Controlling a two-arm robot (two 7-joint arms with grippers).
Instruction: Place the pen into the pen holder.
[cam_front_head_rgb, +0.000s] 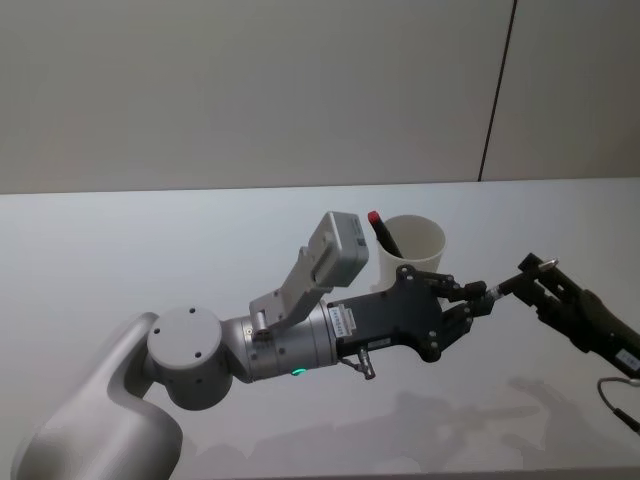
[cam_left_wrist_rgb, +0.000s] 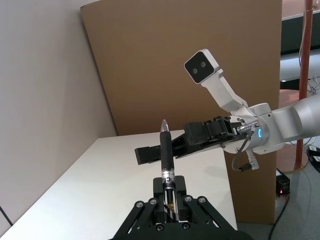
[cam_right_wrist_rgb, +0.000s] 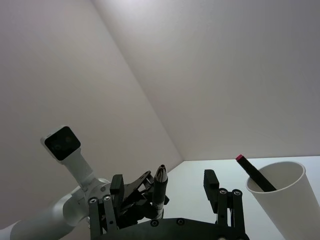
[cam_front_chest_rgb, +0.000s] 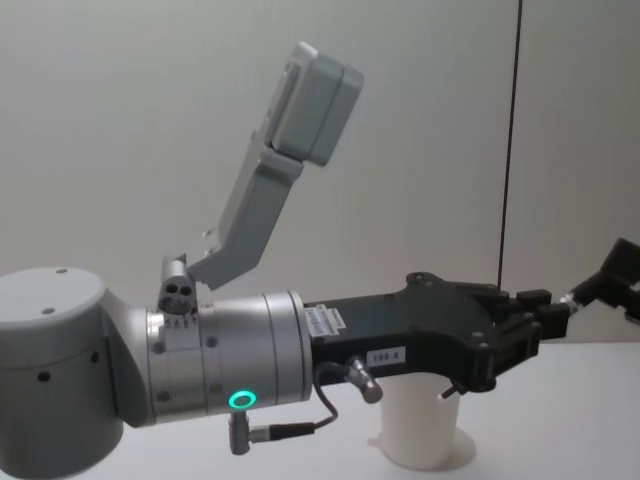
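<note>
— On the bench side, largest item first?
— Item 1: flat white worktop (cam_front_head_rgb: 150, 260), carrying the one cup.
— Next largest?
— Item 2: left arm, silver-grey with a black end effector (cam_front_head_rgb: 475, 303), reaching across in front of the cup. End effector clenched on the task pen and holding it clear of the worktop.
— And the other arm?
— Item 3: black right end effector (cam_right_wrist_rgb: 164, 182), coming in from the right to meet the left one. Fingers (cam_right_wrist_rgb: 210, 180) spread apart, one on each side of the pen's tip. I cannot tell whether they touch it.
— The container?
— Item 4: pen holder, a plain white tapered paper cup (cam_front_head_rgb: 392, 270), upright on the worktop, just behind the left end effector in the head view.
— The task piece itself?
— Item 5: slim black pen with a pointed tip (cam_left_wrist_rgb: 166, 155), gripped at its back end, tip aimed at the right end effector. It sits right of the cup, outside it.
— Anything smaller?
— Item 6: black marker with a red end (cam_front_head_rgb: 383, 232), leaning inside the cup, red end above the rim.
</note>
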